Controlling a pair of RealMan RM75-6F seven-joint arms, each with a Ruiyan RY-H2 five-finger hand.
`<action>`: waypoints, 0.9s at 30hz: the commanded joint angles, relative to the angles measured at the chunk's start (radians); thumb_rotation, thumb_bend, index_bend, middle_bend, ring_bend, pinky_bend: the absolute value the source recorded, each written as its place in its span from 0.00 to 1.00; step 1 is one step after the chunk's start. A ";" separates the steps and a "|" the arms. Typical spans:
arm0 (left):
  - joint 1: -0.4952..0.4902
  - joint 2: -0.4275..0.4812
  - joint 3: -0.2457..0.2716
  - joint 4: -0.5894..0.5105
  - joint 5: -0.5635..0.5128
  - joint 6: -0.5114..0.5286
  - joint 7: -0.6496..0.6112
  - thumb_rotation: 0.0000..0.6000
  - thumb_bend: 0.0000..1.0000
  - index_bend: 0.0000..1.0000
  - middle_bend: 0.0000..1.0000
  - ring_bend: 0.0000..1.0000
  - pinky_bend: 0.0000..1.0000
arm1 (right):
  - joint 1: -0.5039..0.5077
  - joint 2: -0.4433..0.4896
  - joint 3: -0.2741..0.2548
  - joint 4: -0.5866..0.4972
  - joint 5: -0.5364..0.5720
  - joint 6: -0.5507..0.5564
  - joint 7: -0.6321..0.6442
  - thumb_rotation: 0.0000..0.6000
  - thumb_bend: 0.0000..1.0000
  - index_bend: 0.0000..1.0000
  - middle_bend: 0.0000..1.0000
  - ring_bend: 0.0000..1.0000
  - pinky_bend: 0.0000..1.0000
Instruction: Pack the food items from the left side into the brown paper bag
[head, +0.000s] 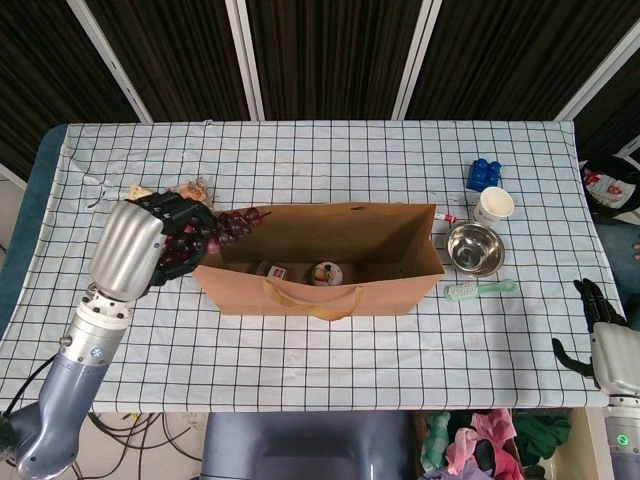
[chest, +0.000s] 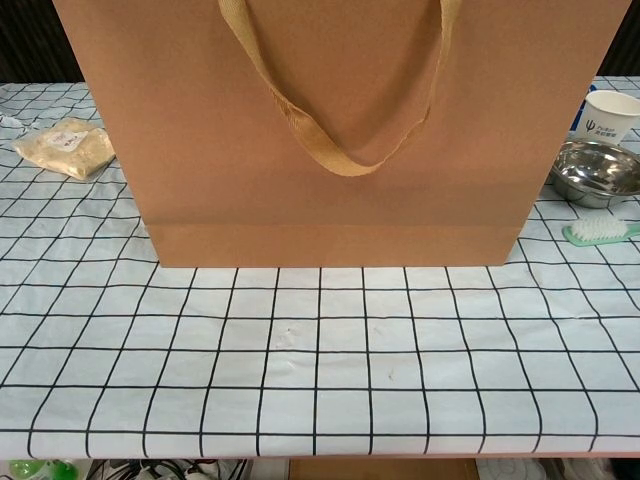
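The brown paper bag (head: 318, 262) stands open mid-table and fills the chest view (chest: 340, 130); two food items lie on its floor. My left hand (head: 155, 240) holds a bunch of dark red grapes (head: 228, 224) raised beside the bag's left end, the grapes reaching toward its rim. A pale food packet (chest: 65, 146) lies on the cloth to the bag's left; in the head view only its edges (head: 188, 187) show behind the hand. My right hand (head: 600, 320) hangs past the table's right front corner, fingers apart, holding nothing.
Right of the bag are a steel bowl (head: 474, 248), a white cup (head: 493, 205), a blue block (head: 484, 174) and a green toothbrush (head: 478, 289). The checked tablecloth (head: 320, 350) covers the table.
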 joint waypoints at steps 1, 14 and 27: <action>-0.045 0.002 0.004 -0.019 -0.051 -0.066 0.055 1.00 0.50 0.56 0.59 0.48 0.61 | 0.000 0.000 0.001 0.000 0.000 0.001 0.001 1.00 0.27 0.03 0.03 0.14 0.27; -0.235 -0.041 -0.026 -0.021 -0.407 -0.209 0.225 1.00 0.09 0.23 0.16 0.05 0.35 | 0.001 -0.002 0.001 0.003 0.001 0.002 -0.008 1.00 0.27 0.03 0.03 0.14 0.27; -0.169 0.021 -0.031 0.027 -0.378 -0.038 0.199 1.00 0.06 0.20 0.12 0.00 0.21 | 0.000 -0.006 0.001 0.006 -0.007 0.008 -0.003 1.00 0.27 0.03 0.04 0.14 0.27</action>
